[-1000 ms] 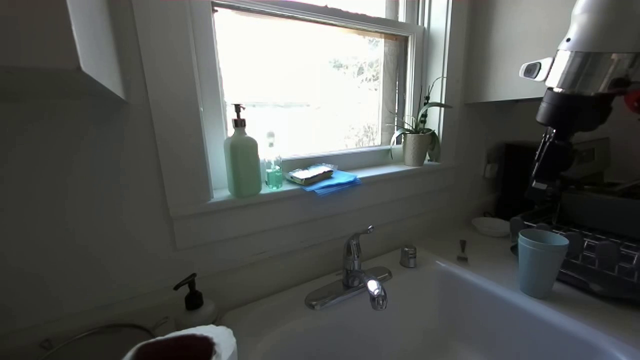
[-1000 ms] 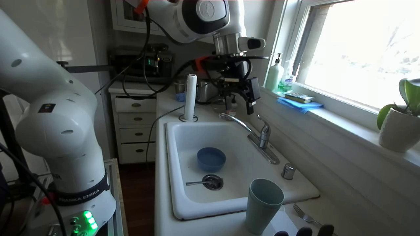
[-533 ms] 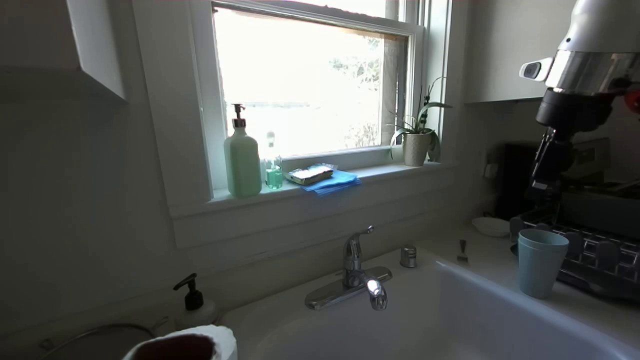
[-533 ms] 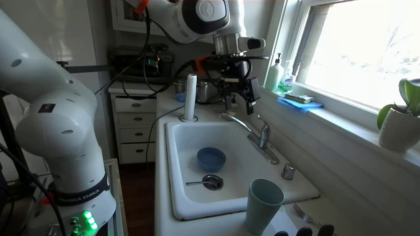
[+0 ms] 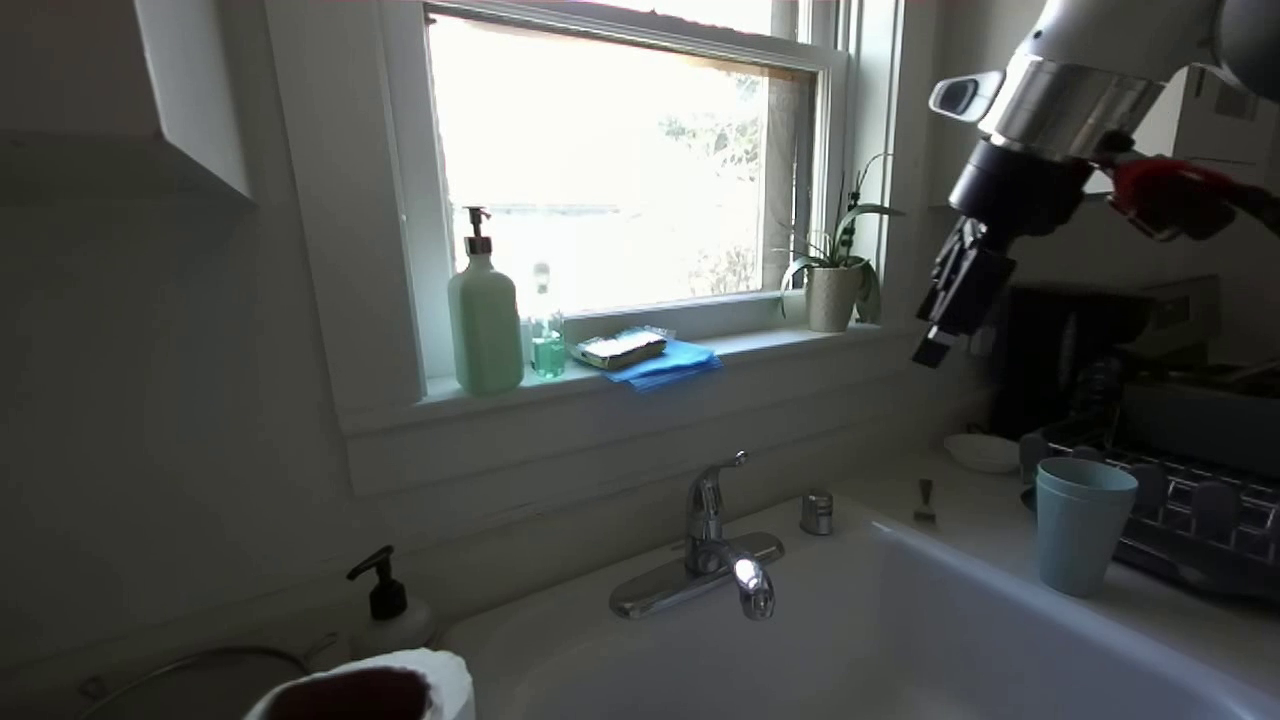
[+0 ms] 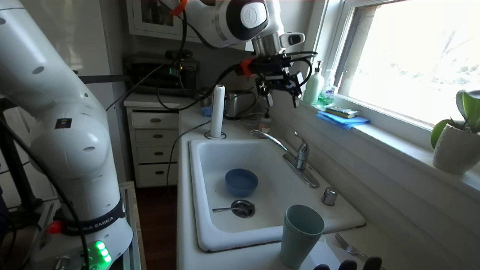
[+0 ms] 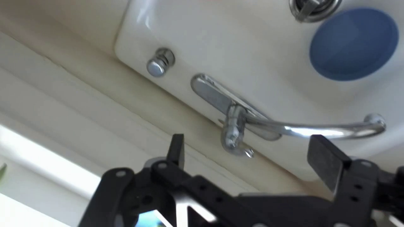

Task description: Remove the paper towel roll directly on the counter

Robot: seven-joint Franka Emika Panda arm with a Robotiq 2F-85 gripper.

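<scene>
Window [image 5: 600, 170]: bright daylight in both exterior views.
Sill [image 5: 770, 342]: a green pump bottle [image 5: 487, 330] and a smaller clear bottle [image 5: 548, 352] of green liquid stand side by side; near them a small block [image 5: 625, 352] lies on blue cloth [image 5: 675, 371]; a potted plant [image 5: 833, 298] stands well apart.
Bench [image 6: 232, 261]: pale, with a white sink [image 6: 232, 242] set into it and a chrome faucet [image 6: 302, 152] on the window side.
Paper towel roll [image 6: 217, 112]: upright on the bench beside one end of the sink, a thin dark ring [image 6: 224, 135] around its foot; in an exterior view just its white top [image 5: 450, 685] and dark reddish core [image 5: 355, 695] show at the lower edge.
Gripper [image 6: 283, 102]: up in the air, tilted, well apart from the roll; its fingers [image 7: 326, 160] are spread wide with nothing held, and the wrist view shows the faucet beyond the gap.
Sink contents: a blue bowl [image 6: 242, 182] and, near it, a metal utensil [image 6: 224, 209] with one end over the drain [image 6: 245, 213].
Cup [image 6: 302, 240]: stands on the bench beside the sink's opposite end, a fork [image 6: 347, 246] lying near it.
</scene>
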